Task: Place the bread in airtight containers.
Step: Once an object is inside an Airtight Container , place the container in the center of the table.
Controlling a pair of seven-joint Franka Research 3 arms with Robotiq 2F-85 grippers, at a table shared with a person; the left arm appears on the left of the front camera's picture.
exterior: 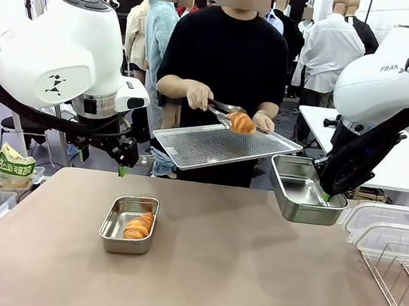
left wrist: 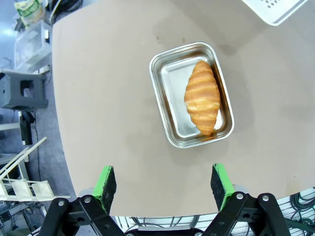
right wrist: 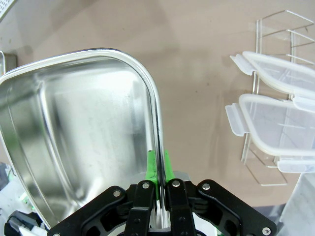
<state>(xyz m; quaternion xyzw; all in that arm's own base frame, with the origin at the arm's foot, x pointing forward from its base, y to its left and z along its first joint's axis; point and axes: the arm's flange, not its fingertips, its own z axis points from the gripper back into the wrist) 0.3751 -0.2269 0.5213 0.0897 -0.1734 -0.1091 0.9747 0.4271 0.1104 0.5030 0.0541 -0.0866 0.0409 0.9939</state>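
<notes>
The right gripper (right wrist: 158,160) is clamping the rim of an empty steel tub (exterior: 302,189), holding it clear of the table (exterior: 247,281), while a person's tongs (exterior: 222,111) are carrying a croissant (exterior: 241,122) at ten o'clock from it, long axis lying across the front view. The left gripper (left wrist: 163,177), fingers apart, is hanging farther off, at eleven o'clock of the filled tub (left wrist: 170,93)

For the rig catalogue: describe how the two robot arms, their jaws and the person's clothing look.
The left arm is white and rounded, with a black geometric logo and a black cable looping beneath. The right arm is white too, lettered FRAN. Both sets of jaws are black with green pads. The person wears a black short-sleeved top.
</notes>
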